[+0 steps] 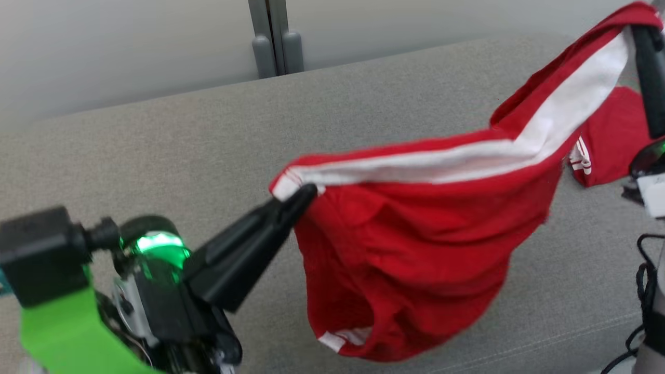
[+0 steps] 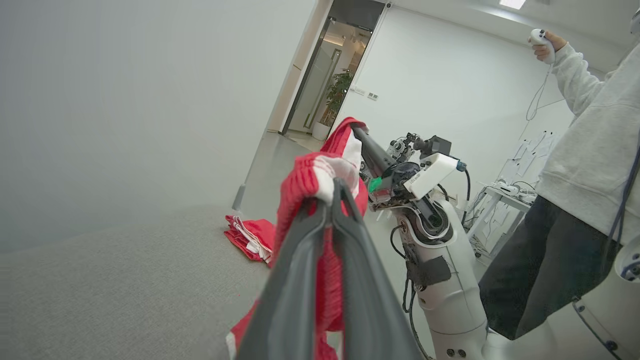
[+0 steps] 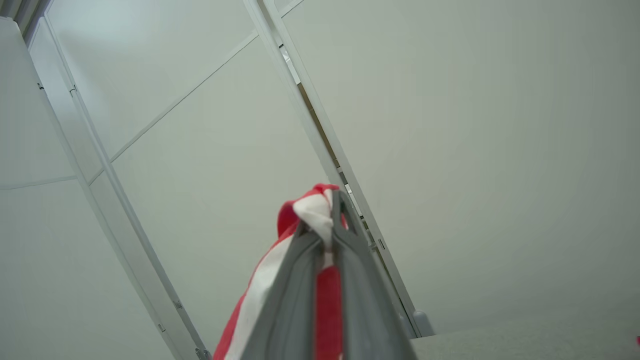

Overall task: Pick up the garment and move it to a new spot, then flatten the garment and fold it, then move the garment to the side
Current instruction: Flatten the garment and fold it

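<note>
The garment (image 1: 415, 228) is red with a white side stripe and hangs in the air over the grey table (image 1: 156, 145), stretched between both grippers. My left gripper (image 1: 306, 193) is shut on its near white-edged corner, and the left wrist view shows that corner of the garment (image 2: 320, 175) bunched at my left gripper (image 2: 332, 192). My right gripper (image 1: 641, 28) at the top right is shut on the other end, held higher. In the right wrist view the garment (image 3: 312, 212) is pinched between the fingers of my right gripper (image 3: 332, 207). The body sags in a loose pouch.
A second red piece of cloth (image 1: 613, 140) with white stripes lies folded on the table at the right; the left wrist view shows this folded cloth (image 2: 250, 237) too. A person (image 2: 590, 165) stands beside the robot holding a controller. A grey post (image 1: 273, 39) rises behind the table.
</note>
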{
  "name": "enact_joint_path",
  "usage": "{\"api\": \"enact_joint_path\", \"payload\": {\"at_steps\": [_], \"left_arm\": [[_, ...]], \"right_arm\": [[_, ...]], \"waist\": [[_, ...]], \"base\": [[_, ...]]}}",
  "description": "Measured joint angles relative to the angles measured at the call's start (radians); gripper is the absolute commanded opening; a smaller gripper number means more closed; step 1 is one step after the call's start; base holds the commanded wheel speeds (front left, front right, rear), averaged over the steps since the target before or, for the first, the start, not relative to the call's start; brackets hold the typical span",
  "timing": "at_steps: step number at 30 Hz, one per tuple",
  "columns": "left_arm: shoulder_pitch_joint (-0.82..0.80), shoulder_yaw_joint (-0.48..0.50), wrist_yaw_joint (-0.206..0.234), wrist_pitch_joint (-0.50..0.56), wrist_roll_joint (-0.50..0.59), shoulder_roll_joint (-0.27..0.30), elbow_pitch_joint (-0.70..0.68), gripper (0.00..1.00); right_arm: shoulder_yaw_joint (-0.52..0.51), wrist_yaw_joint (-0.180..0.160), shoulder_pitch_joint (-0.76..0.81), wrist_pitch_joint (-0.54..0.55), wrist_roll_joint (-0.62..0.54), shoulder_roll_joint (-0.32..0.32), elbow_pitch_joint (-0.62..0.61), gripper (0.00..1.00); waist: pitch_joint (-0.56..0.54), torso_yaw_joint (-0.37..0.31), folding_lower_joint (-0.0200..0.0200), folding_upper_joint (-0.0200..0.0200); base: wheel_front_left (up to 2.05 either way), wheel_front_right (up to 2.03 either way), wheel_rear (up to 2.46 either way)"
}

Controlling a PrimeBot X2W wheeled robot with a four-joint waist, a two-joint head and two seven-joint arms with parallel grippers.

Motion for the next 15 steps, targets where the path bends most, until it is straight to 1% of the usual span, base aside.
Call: {"api": "enact_joint_path", "payload": {"at_steps": [2, 4, 6, 8, 10, 11, 13, 15], "left_arm": [[-0.099, 0.029, 0.038, 0.045, -0.038, -0.004, 0.023, 0.00], [-0.238, 0.060, 0.073, 0.098, -0.031, 0.005, 0.089, 0.00], [-0.367, 0.073, 0.094, 0.140, -0.017, 0.011, 0.171, 0.00], [-0.498, 0.072, 0.103, 0.170, 0.011, 0.009, 0.279, 0.00], [-0.639, 0.061, 0.101, 0.190, 0.045, 0.001, 0.411, 0.00], [-0.692, 0.051, 0.089, 0.192, 0.069, -0.002, 0.462, 0.00], [-0.824, 0.040, 0.067, 0.179, 0.116, -0.025, 0.604, 0.00], [-0.942, 0.028, 0.033, 0.138, 0.190, -0.035, 0.732, 0.00]], "right_arm": [[-0.019, 0.000, -0.065, 0.041, -0.015, 0.004, 0.007, 0.00], [-0.035, 0.000, -0.146, 0.083, -0.032, 0.012, 0.047, 0.00], [-0.040, 0.000, -0.240, 0.121, -0.050, 0.017, 0.106, 0.00], [-0.044, 0.000, -0.351, 0.140, -0.095, 0.024, 0.176, 0.00], [-0.043, 0.000, -0.486, 0.154, -0.141, 0.025, 0.270, 0.00], [-0.046, 0.000, -0.542, 0.153, -0.162, 0.026, 0.311, 0.00], [-0.054, 0.000, -0.692, 0.113, -0.191, 0.027, 0.439, 0.00], [-0.067, 0.000, -0.826, 0.056, -0.217, 0.027, 0.572, 0.00]], "waist": [[0.021, -0.005, 0.0000, 0.0000], [0.050, -0.010, 0.0000, 0.0000], [0.082, -0.013, 0.0000, 0.0000], [0.120, -0.016, 0.0000, 0.0000], [0.168, -0.018, 0.0000, 0.0000], [0.188, -0.018, 0.0000, 0.0000], [0.242, -0.018, 0.0001, 0.0000], [0.291, -0.019, 0.0001, 0.0000]], "base": [[0.00, 0.00, 0.00], [0.00, 0.00, 0.00], [0.00, 0.00, 0.00], [0.00, 0.00, 0.00], [0.00, 0.00, 0.00], [0.00, 0.00, 0.00], [0.00, 0.00, 0.00], [0.00, 0.00, 0.00]]}}
